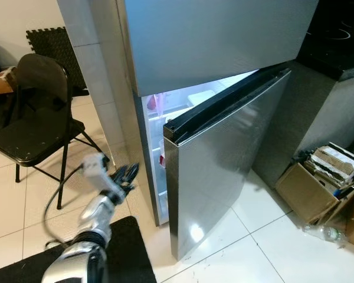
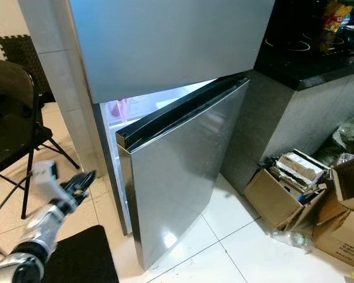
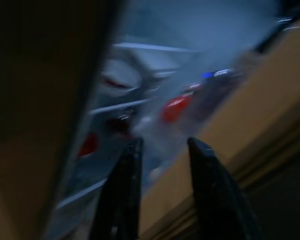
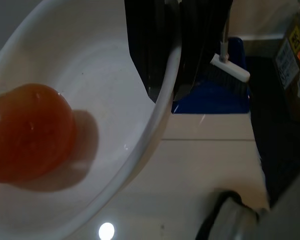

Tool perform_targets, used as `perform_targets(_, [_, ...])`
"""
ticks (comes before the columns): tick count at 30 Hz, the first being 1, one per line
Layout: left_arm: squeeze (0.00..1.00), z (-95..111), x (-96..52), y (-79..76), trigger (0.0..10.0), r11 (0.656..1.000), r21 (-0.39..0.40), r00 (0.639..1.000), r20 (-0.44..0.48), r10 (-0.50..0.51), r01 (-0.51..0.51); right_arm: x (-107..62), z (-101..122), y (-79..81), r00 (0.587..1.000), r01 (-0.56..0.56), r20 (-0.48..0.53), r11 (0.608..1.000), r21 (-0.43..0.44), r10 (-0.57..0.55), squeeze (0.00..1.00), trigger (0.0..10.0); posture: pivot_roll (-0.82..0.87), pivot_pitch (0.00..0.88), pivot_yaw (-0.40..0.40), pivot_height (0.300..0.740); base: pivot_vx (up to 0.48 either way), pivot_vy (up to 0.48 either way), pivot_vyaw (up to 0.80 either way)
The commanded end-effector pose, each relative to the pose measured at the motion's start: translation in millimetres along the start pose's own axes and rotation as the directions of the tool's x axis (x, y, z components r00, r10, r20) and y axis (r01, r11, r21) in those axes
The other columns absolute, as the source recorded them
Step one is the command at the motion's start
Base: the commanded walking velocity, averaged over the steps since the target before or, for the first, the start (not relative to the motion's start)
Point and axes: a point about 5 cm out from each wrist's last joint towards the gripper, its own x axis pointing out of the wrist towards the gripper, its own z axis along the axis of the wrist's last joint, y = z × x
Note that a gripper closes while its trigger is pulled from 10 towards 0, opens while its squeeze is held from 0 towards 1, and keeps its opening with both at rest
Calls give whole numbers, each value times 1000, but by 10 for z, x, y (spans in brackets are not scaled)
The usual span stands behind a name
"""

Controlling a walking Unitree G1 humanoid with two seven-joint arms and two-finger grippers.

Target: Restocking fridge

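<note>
Fridge (image 1: 224, 53) dead ahead, lower door (image 1: 224, 171) half open. My left gripper (image 1: 128, 174) sits just left of the gap, fingers slightly spread, empty. Right gripper (image 4: 165, 92) pinches the white bowl (image 4: 80, 165) rim; orange fruit (image 4: 27, 132) inside.

fridge door (image 1: 224, 171): brushed metal, sheen | floor (image 1: 271, 247): glossy tile | boxes (image 1: 310, 188): cardboard | bowl (image 4: 115, 165): glossy white

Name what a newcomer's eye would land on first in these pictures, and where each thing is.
The tall stainless-steel fridge stands ahead, its lower door ajar over a lit interior. The left hand reaches toward the gap beside the door, near a black folding chair. The right hand grips the rim of a white bowl holding a round orange fruit.
</note>
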Motion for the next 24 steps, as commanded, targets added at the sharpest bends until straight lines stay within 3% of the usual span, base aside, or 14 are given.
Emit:
perform_targets(1, [0,58,127,-131,2431,997,3,997,23,-73,73,0,5,-4,1000,8,-2,1000,13,-8,0,10000,-17,0,-32,740,0,0,0])
perform_targets(2, [0,76,178,-190,10000,994,-12,994,33,-106,107,2,23,4,1000,6,1,1000,13,-6,0,10000,-17,0,-32,740,0,0,0])
perform_targets(5, [0,64,299,-415,10000,967,-34,968,36,-249,251,6,56,28,1000,-2,6,1000,13,2,0,10000,-20,0,-31,740,0,0,0])
perform_targets(11, [0,22,336,-568,10000,932,-46,933,30,-358,359,7,66,32,1000,-3,8,1000,15,3,0,10000,-22,0,-30,740,0,0,0])
perform_targets(12, [0,-10,344,-651,10000,907,-57,908,25,-417,418,7,66,32,1000,-3,8,1000,14,3,0,10000,-20,0,-31,740,0,0,0])
perform_targets(14, [0,-109,338,-872,10000,822,-92,826,5,-564,562,4,42,16,1000,-2,4,1000,12,2,0,10000,-19,0,-31,740,0,0,0])
perform_targets(16, [0,-109,338,-872,10000,822,-92,826,5,-564,562,4,42,16,1000,-2,4,1000,12,2,0,10000,-19,0,-31,740,0,0,0])
perform_targets(17, [0,-149,326,-959,10000,781,-107,785,-3,-620,616,2,28,5,1000,-1,1,1000,12,1,0,10000,-19,0,-31,740,0,0,0])
perform_targets(18, [0,-229,285,-1104,10000,706,-139,711,-22,-703,694,-3,-1,-24,1000,1,-7,1000,9,-1,0,10000,-18,0,-33,740,0,0,0])
perform_targets(21, [0,-380,157,-1373,10000,540,-211,544,-46,-838,814,-19,-60,-105,1000,10,-22,1000,6,-10,0,10000,-18,0,-33,740,0,0,0])
perform_targets(23, [0,-431,95,-1447,10000,485,-241,488,-52,-871,841,-26,-82,-140,999,15,-28,1000,7,-15,0,10000,-20,0,-31,740,0,0,0])
perform_targets(24, [0,-431,95,-1447,10000,485,-241,488,-52,-871,841,-26,-82,-140,999,15,-28,1000,7,-15,0,10000,-20,0,-31,740,0,0,0])
